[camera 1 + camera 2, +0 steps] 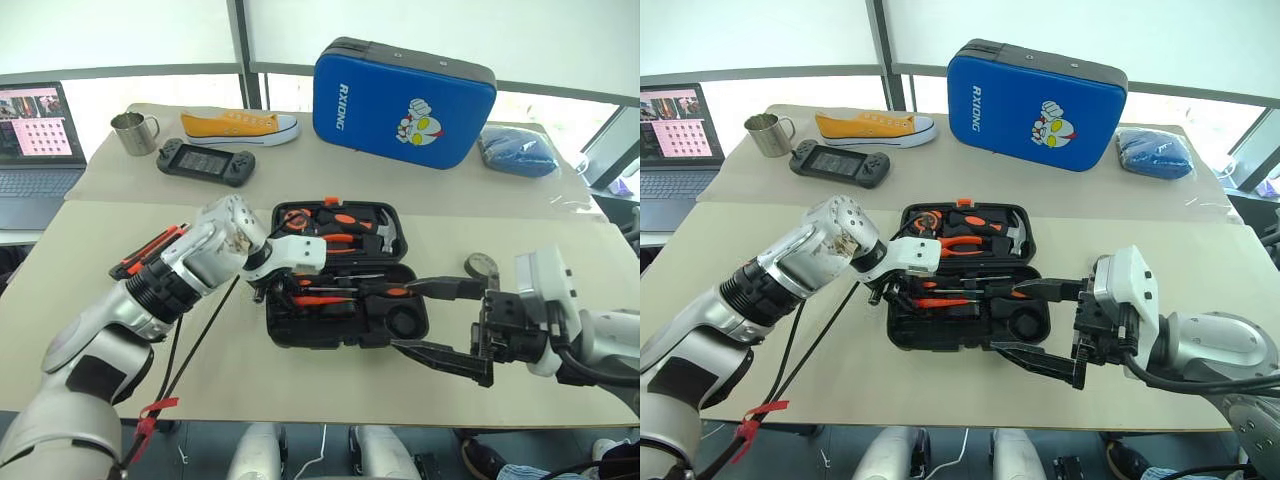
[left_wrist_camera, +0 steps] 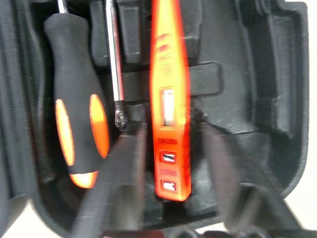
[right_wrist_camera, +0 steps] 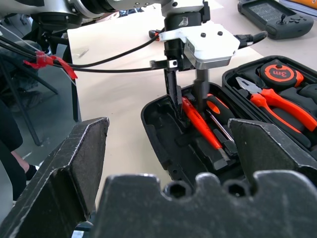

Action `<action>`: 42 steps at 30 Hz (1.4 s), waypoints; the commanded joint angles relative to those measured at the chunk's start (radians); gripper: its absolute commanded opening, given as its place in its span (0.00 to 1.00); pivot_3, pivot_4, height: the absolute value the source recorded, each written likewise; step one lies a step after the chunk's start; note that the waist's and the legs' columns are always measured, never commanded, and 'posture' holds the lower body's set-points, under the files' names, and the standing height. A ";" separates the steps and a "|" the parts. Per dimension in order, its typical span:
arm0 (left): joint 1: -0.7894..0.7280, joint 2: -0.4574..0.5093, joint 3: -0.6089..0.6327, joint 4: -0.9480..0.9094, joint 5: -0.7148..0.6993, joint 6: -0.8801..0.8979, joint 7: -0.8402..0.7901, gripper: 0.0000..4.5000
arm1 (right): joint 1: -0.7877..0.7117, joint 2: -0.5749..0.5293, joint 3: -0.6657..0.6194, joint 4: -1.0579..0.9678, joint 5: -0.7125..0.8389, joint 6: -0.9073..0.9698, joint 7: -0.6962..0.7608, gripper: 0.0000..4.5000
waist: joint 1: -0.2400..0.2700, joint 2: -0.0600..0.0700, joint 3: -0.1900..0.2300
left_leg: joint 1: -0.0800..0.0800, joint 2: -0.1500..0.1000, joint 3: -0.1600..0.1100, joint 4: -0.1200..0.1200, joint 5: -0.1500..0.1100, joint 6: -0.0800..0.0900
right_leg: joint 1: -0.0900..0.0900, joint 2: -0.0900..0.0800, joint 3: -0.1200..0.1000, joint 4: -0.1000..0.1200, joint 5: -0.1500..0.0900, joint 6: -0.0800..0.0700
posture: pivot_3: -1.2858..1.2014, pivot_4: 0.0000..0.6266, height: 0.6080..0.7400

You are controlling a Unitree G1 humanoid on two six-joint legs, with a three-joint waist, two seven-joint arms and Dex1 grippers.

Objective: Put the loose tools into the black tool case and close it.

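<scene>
Inside the black tool case (image 1: 345, 330), a slim all-orange screwdriver (image 2: 168, 114) is being straddled, ungripped, by the left gripper (image 3: 185, 106), its fingers parted. Just beside it a black-and-orange-handled screwdriver (image 2: 77, 124) is lying. Nearby, the right gripper (image 1: 440, 320) is being held wide open.

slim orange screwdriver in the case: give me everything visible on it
The slim all-orange screwdriver looks like translucent orange plastic with a small window and printed labels near its butt end. It lies flat in a slot of the black tool case, beside a black-and-orange-handled screwdriver. The left gripper straddles it, one finger on each side, jaws parted; whether they touch it is unclear.
</scene>
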 commanded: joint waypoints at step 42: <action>0.368 -0.119 0.331 -0.071 -0.220 -0.143 0.369 0.02 | 0.006 -0.027 -0.024 0.017 0.039 -0.003 -0.040 1.00 | 0.004 0.000 0.000 | 0.000 0.000 0.000 0.003 0.000 0.000 | 0.001 -0.001 0.000 0.001 0.000 0.000 | 0.52 0.24 1.00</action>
